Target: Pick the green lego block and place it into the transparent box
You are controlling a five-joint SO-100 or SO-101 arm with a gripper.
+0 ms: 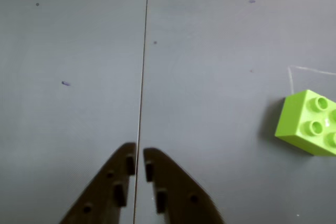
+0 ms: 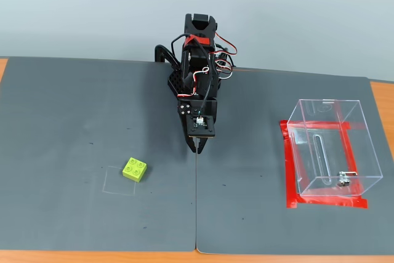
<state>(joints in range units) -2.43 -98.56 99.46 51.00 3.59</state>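
The green lego block point(image 2: 134, 169) lies flat on the grey mat, studs up, at the corner of a faint drawn square. In the wrist view the green lego block point(image 1: 310, 121) sits at the right edge, well apart from my gripper point(image 1: 139, 156). My gripper point(image 2: 197, 146) hangs over the seam between the two mats, its black fingers nearly together with nothing between them. The transparent box point(image 2: 330, 147) stands on the right of the fixed view, ringed by red tape at its base, with a slot and a small metal fitting on its front panel. It holds nothing.
Two dark grey mats meet at a seam point(image 2: 196, 214) running down the middle. The arm's base point(image 2: 196, 60) stands at the far edge of the mats. An orange table edge point(image 2: 381, 100) shows at the right.
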